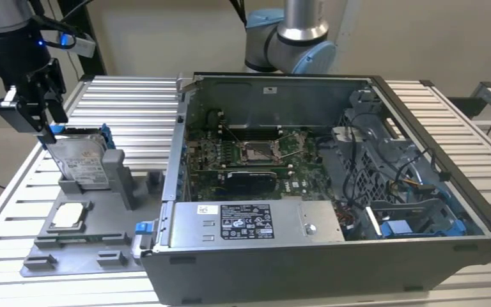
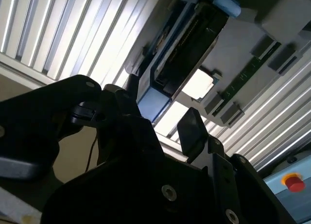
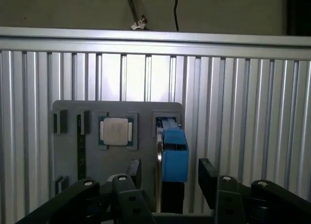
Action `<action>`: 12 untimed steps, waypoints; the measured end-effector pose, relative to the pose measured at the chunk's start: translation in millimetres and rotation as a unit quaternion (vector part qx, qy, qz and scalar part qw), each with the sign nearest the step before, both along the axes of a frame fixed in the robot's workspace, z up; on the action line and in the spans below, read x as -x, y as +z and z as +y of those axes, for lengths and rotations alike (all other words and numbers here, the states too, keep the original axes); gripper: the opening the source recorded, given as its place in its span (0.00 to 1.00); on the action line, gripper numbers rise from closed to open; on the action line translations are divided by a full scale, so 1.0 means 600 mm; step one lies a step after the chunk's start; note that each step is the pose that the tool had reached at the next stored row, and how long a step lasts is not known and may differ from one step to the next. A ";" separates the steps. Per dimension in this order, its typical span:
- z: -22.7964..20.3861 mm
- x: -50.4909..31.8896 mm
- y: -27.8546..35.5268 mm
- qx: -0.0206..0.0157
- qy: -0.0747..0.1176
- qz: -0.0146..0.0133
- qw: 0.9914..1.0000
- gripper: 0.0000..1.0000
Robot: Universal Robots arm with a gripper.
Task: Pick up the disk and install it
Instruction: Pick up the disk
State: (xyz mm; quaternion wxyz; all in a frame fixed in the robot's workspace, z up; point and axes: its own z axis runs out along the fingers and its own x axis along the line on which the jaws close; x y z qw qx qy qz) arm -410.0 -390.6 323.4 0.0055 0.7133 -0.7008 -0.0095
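— What does the exterior view show?

— One open computer case (image 1: 331, 185) on a slatted table (image 1: 135, 102), with one big grey box (image 1: 254, 220) bearing a label at the case's near side. To the exterior view's left of the case lies one grey tray (image 1: 66, 256). One disk (image 1: 84, 160) stands upright in a slot of that tray, a blue frame along its edges. One small square chip (image 1: 68, 216) lies flat just beside it. The gripper (image 1: 36, 112) hangs by the disk's top corner (very near, though I cannot tell from here whether it touches).

— And the second wrist view?

— The same disk (image 2: 187, 49) seen edge-on, with the chip (image 2: 198, 84) a bright patch near it. Two black fingers (image 2: 192, 131) stand spread apart, with nothing clamped between them. One red button (image 2: 294, 182) sits well apart from the tray.

— The first wrist view?

— The tray (image 3: 68, 151) from above: one chip (image 3: 115, 131) in its pocket, and one disk (image 3: 173, 153) beside it with the blue frame uppermost. The gripper (image 3: 170, 180) is spread wide, one finger on either side of the disk with a gap on both sides. It grips nothing. The disk sits in its tray slot, outside the case.
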 end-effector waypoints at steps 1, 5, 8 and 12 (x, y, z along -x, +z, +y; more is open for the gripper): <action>0.0000 0.000 -0.003 0.000 0.000 0.000 1.000 1.00; -0.0001 -0.002 -0.012 0.000 0.000 0.000 1.000 1.00; -0.0001 -0.003 -0.019 0.000 -0.001 0.000 1.000 1.00; -0.0001 -0.005 -0.029 0.000 -0.001 0.000 1.000 1.00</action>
